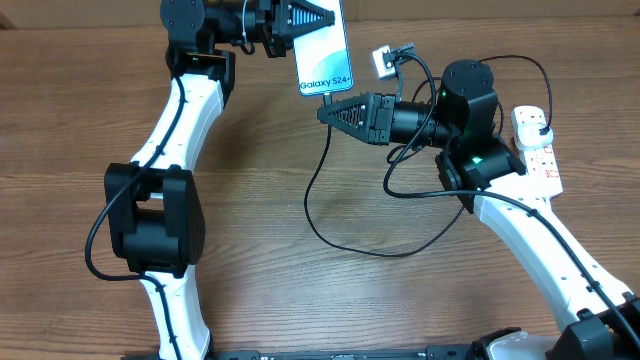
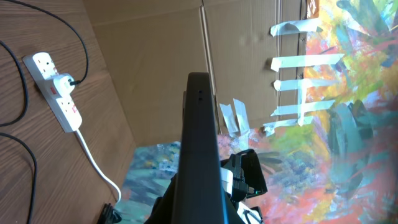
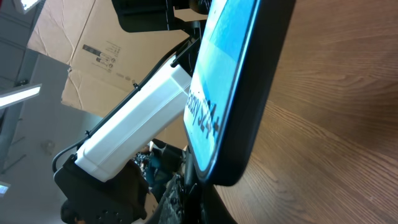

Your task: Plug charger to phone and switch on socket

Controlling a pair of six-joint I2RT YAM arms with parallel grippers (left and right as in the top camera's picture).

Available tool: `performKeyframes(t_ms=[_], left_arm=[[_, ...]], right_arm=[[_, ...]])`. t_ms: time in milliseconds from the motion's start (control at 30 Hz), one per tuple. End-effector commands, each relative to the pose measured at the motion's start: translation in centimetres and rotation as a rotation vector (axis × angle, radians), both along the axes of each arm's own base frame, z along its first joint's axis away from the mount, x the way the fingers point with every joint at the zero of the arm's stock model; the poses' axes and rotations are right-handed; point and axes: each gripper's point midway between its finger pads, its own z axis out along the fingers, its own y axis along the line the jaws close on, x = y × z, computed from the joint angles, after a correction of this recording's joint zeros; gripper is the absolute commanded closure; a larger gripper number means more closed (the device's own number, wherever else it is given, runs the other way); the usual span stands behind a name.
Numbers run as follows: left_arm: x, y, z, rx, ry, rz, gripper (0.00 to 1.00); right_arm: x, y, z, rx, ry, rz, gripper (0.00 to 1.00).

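Phone (image 1: pixel 325 45) and charger (image 1: pixel 312 200) were both in the grippers' hold over the far part of the wooden table (image 1: pixel 260 150), which filled the overhead view. The left arm (image 1: pixel 185 110) reached up the left side of the table, and the right arm (image 1: pixel 540 240) came in from the near right corner.

The left gripper (image 1: pixel 315 18) was clamped on the upper end of the phone. The light-blue screen faced the overhead camera, and the end nearest the "Galaxy S24" text pointed toward the right gripper (image 1: pixel 328 113). From the left wrist, only the phone's dark edge (image 2: pixel 199 143) showed, running up the middle of the frame. From the right wrist, the phone (image 3: pixel 230 81) loomed very close, tilted, with wood grain behind it.

The socket (image 1: pixel 540 150) lay flat at the right edge of the table, well apart from the phone, with its white cord (image 2: pixel 93 155) trailing away.

The right gripper's fingers were pinched together on the charger just below the phone's lower edge. I could not tell whether the connector tip touched the phone. From there the thin black cable dropped in a wide loop across the table. A plug (image 2: pixel 62 82) sat in the socket with a black cable leaving it.
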Motion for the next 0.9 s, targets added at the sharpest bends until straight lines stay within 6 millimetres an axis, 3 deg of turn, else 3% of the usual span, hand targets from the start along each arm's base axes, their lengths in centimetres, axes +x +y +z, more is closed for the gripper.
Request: performKeyframes(t_ms=[0,67,500,600,733,867], left_arm=[[-2.3,-1.2,0.3,0.044,-0.045,-0.100,0.96],[-2.2,-1.0,0.4,0.042,-0.060,-0.093,0.95],[-0.3,2.8,-1.0,0.053,-0.253,-0.034,0.96],[0.1,3.1,-1.7,0.052,-0.267,-0.029,0.96],[0.6,3.1,-3.7,0.051,-0.249,-0.030,0.96],[0.5,3.1,-7.6,0.053,-0.167,-0.032,0.96]], right_arm=[[2.1,-1.5,0.4,-0.003,-0.023,-0.108,0.96],[1.9,-1.4,0.3,-0.005,-0.016,-0.096,0.95],[0.7,-1.6,-3.3,-0.103,0.086,-0.063,0.43],[0.6,-1.8,-4.1,-0.124,0.104,-0.062,0.37],[0.6,-2.8,-5.6,-0.165,0.164,-0.088,0.35],[0.7,-3.9,-7.2,-0.215,0.210,-0.116,0.34]])
